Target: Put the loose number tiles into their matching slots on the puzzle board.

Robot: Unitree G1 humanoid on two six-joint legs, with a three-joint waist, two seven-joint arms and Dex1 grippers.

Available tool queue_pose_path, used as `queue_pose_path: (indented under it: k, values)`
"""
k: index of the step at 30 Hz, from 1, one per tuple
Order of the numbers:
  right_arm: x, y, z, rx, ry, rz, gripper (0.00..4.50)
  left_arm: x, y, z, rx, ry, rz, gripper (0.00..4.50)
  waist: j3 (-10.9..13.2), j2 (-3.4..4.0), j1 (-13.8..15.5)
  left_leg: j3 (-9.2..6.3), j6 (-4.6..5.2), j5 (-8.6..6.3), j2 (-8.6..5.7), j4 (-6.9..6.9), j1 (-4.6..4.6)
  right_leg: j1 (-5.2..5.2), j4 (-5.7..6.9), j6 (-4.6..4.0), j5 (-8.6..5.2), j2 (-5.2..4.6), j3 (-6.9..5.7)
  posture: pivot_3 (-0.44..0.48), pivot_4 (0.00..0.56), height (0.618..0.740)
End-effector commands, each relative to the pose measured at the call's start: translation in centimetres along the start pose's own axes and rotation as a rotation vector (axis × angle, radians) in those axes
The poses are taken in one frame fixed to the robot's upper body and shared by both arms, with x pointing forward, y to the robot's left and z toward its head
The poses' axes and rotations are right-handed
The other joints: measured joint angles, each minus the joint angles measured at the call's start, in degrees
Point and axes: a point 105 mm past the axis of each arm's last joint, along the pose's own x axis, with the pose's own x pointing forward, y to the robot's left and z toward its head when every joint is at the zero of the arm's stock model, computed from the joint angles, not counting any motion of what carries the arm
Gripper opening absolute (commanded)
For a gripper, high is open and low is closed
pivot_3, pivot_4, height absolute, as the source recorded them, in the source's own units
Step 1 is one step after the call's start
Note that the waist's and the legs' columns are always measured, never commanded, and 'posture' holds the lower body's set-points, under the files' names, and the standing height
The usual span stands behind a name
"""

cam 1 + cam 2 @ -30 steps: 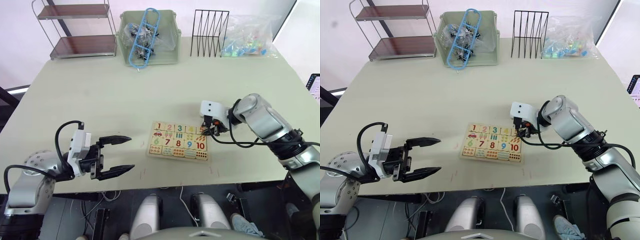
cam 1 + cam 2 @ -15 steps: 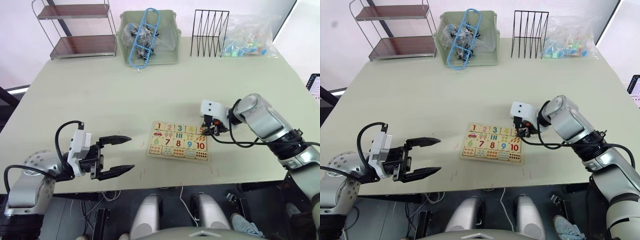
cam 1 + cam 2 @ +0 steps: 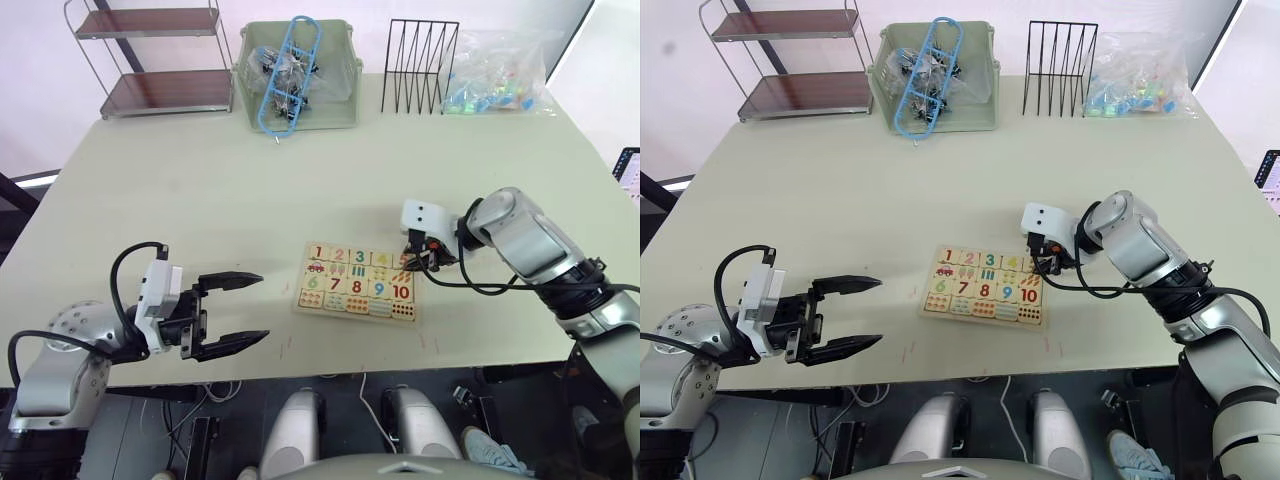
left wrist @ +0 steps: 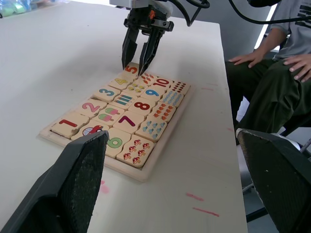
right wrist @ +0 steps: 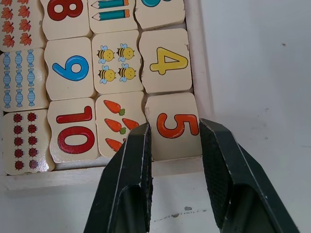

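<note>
Orange 5 tile (image 5: 177, 125) sits in the end slot of the puzzle board (image 3: 358, 281), mid-bench. Right tool (image 5: 174, 145) straddles it, jaws slightly parted, not gripping. No shift over the last second: all the tiles appear seated. Left tool (image 3: 238, 311) wide open, empty.

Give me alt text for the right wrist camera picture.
Two black fingers of the right hand straddle the orange 5 tile, which sits in the corner slot of the wooden puzzle board. Beside it lie the yellow 4 tile and carrot tile.
</note>
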Motion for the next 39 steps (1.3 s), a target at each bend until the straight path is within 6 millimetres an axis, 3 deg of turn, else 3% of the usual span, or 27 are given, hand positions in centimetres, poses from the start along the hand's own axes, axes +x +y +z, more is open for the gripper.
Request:
queue_pose_path:
  k: [1, 5, 6, 13, 29, 39]
  values:
    - [0.1, 0.6, 0.5, -0.038, -0.031, 0.032, 2.14, 0.1, -0.2, 0.5, 0.026, -0.011, -0.005, 4.50, 0.0, 0.00, 0.0, 0.00, 0.00, 0.00, 0.00, 0.00, 0.00, 0.00, 0.00, 0.00, 0.00, 0.00, 0.00, 0.000, 0.150, 0.740]
    - [0.0, 0.5, 0.5, -0.044, -0.035, 0.028, 4.17, 0.1, -0.2, 0.5, 0.025, -0.011, -0.004, 4.50, 0.0, 0.00, 0.0, 0.00, 0.00, 0.00, 0.00, -0.01, 0.00, -0.01, -0.01, 0.01, 0.00, 0.00, 0.00, 0.000, 0.150, 0.740]
    - [0.0, 0.5, 0.5, -0.045, -0.035, 0.026, 4.47, 0.1, -0.2, 0.5, 0.025, -0.010, -0.004, 4.50, 0.0, 0.00, 0.0, 0.00, 0.00, 0.00, 0.00, -0.02, 0.00, -0.01, -0.01, 0.01, 0.00, 0.00, 0.00, 0.000, 0.150, 0.740]
    - [-0.7, -0.2, 0.5, -0.045, -0.038, 0.009, 4.47, 0.2, -0.1, 0.4, 0.024, -0.011, -0.004, 4.50, 0.0, 0.00, 0.1, 0.01, 0.00, 0.00, 0.00, -0.02, -0.01, -0.01, -0.02, 0.00, 0.00, 0.00, 0.00, 0.000, 0.150, 0.740]
    - [-3.6, 0.3, 0.4, -0.010, -0.074, 0.028, 4.47, 0.3, 0.2, 0.3, 0.028, -0.010, -0.010, 4.50, 0.0, 0.01, 0.2, -0.01, 0.00, 0.00, -0.01, -0.02, -0.02, -0.02, -0.03, 0.00, 0.00, -0.03, 0.01, 0.000, 0.150, 0.740]
    - [-5.0, 0.5, -0.3, 0.019, -0.297, -0.059, 4.47, 0.1, 0.1, 0.3, 0.036, -0.003, -0.020, 4.50, 0.0, 0.00, 0.3, 0.03, 0.00, 0.00, -0.04, -0.03, -0.04, -0.01, -0.06, 0.02, 0.01, -0.06, 0.01, 0.000, 0.150, 0.740]
